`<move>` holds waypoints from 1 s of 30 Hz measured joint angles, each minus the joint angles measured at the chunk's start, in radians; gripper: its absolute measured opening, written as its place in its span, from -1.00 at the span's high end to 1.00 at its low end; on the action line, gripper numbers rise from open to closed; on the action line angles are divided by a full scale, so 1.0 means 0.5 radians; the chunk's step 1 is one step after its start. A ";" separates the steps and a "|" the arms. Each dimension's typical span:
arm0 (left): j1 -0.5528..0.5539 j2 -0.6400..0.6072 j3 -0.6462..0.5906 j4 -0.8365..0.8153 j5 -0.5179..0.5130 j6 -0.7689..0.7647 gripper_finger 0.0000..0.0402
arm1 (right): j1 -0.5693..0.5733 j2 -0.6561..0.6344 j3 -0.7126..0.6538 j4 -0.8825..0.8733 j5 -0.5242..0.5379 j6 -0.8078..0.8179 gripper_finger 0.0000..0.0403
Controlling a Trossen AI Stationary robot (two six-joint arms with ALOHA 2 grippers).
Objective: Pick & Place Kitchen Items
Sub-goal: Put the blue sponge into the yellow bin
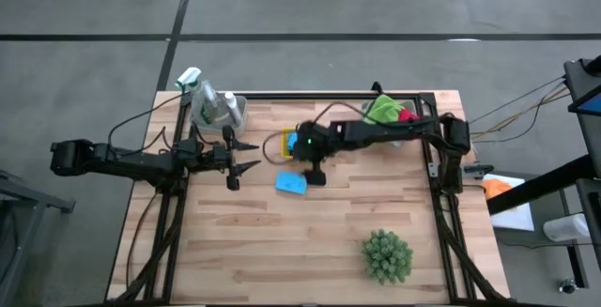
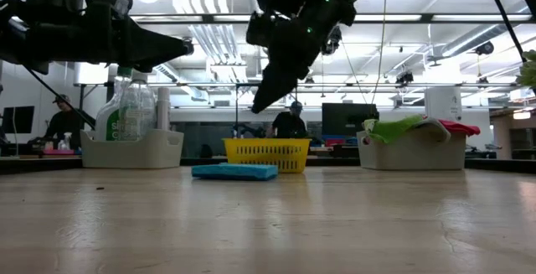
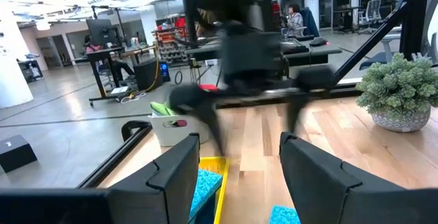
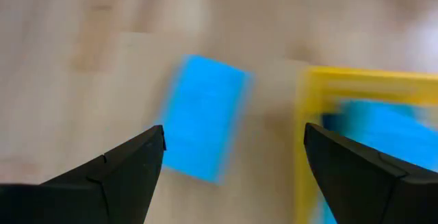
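Bare wooden table (image 2: 268, 224) fills the foreground of the low view, and just past it a blue sponge (image 2: 234, 172) lies flat on the boards, right in front of the yellow tray (image 2: 266, 154). From above, that sponge (image 1: 291, 183) sits just beside the tray's near edge, and the right gripper (image 1: 316, 177) hangs over the table next to it, its fingers spread wide and holding nothing. The right wrist view shows the loose sponge (image 4: 204, 118) between and beyond those spread fingers, offset toward one of them, with a second blue sponge (image 4: 373, 125) lying inside the yellow tray (image 4: 304, 142). The left gripper (image 1: 237, 163) waits near the white bin (image 1: 218, 112) that holds the spray bottle (image 1: 199, 91); its fingers stand partly apart and empty. The green and red cloths (image 1: 390, 111) are heaped in the far bin on the right side. The likely next step is a descent onto the loose sponge, and the risks come from its position. It is thin and lies flat, so the fingertips may skate over it or jam into the wood. It is also off-centre in the gripper, so one finger could nudge it aside, or strike the tray rim close by.
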 joint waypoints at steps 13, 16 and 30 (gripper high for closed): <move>0.000 -0.002 0.001 0.013 0.001 0.000 0.00 | 0.231 0.178 -0.091 0.087 0.234 0.244 -0.72; 0.000 -0.002 0.001 0.014 0.001 0.000 0.00 | 0.249 0.191 -0.092 0.103 0.269 0.275 -0.72; 0.000 -0.002 0.001 0.007 0.000 0.023 0.00 | 0.565 0.271 -0.096 0.130 0.965 0.330 -0.72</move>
